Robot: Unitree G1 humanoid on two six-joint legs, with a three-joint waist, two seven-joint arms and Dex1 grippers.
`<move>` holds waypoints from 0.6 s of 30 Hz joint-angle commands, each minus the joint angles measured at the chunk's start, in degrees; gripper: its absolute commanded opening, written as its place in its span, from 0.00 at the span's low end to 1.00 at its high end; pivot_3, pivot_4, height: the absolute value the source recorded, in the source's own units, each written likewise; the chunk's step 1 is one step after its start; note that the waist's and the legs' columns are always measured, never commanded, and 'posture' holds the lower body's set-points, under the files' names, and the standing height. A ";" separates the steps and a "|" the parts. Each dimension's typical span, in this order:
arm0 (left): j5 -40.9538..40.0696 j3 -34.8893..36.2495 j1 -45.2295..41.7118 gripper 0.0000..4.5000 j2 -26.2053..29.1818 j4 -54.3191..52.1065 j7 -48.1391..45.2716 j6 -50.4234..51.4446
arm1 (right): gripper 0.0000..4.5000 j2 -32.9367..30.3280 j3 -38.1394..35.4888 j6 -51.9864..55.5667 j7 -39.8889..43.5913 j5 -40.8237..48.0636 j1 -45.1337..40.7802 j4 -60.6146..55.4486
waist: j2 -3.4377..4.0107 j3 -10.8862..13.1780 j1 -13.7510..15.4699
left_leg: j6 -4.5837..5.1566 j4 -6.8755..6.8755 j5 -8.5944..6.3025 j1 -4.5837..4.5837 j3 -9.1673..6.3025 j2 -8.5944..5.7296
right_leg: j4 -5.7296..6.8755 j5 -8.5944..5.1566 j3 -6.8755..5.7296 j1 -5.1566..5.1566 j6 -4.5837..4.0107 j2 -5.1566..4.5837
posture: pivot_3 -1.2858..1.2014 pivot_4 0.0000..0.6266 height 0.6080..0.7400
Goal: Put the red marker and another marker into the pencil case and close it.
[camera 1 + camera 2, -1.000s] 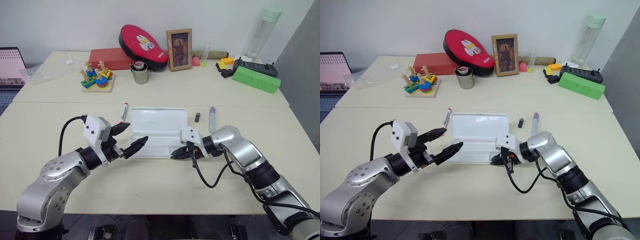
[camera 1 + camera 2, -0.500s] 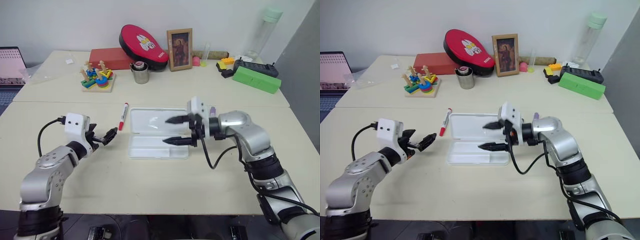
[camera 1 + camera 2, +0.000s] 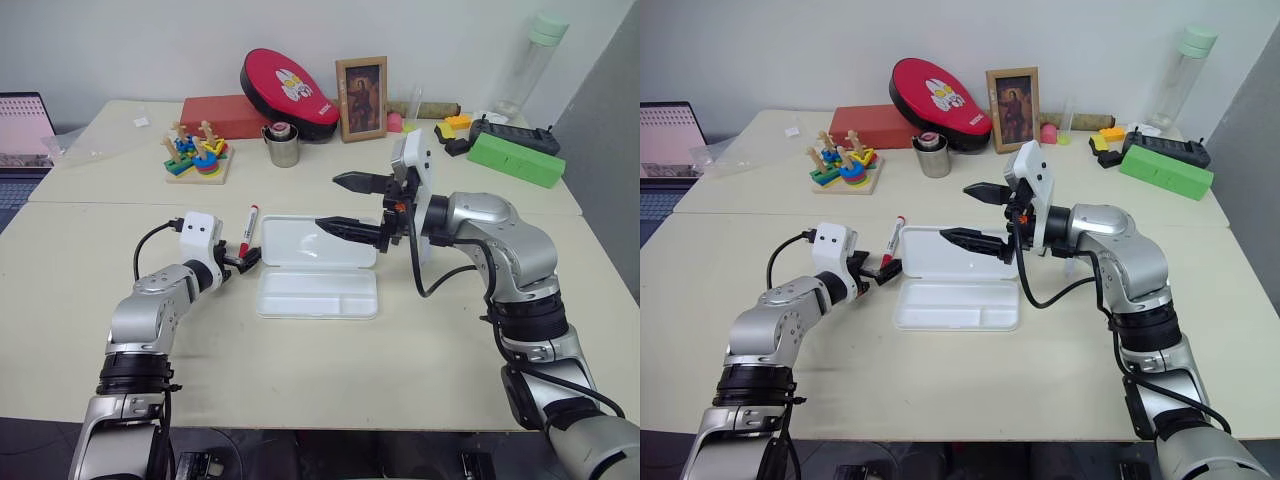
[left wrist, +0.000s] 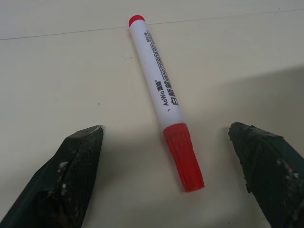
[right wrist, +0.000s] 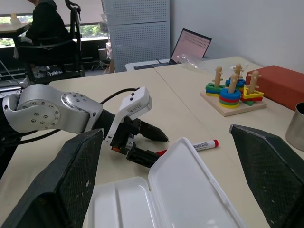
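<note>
Cream tabletop (image 3: 320,350) carries one flat white plastic pencil case (image 3: 317,268), lid open, and one slim white-barrelled red marker (image 3: 247,231) lying just left of the case. One left gripper (image 3: 243,259) sits low at the marker's capped end, fingers (image 4: 78,164) spread wide on either side, gripping nothing. One right gripper (image 3: 345,203) hovers over the case lid, jaws wide apart and empty. Its arm hides the purple-capped marker.

Head cameras look down across the bench (image 3: 320,370); the left wrist sits close over the red marker (image 4: 164,97), also seen, farther off, from the right wrist.
</note>
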 commanded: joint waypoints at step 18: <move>4.33 2.70 1.00 0.14 -2.32 2.75 3.78 -0.16 | 1.00 -0.07 -1.17 -2.23 -0.86 3.08 -3.07 0.33 | 0.01 -0.01 -0.09 | -0.04 0.00 0.04 0.02 -0.01 -0.01 | 0.04 0.00 0.00 0.01 0.00 0.00 | 0.52 0.24 1.00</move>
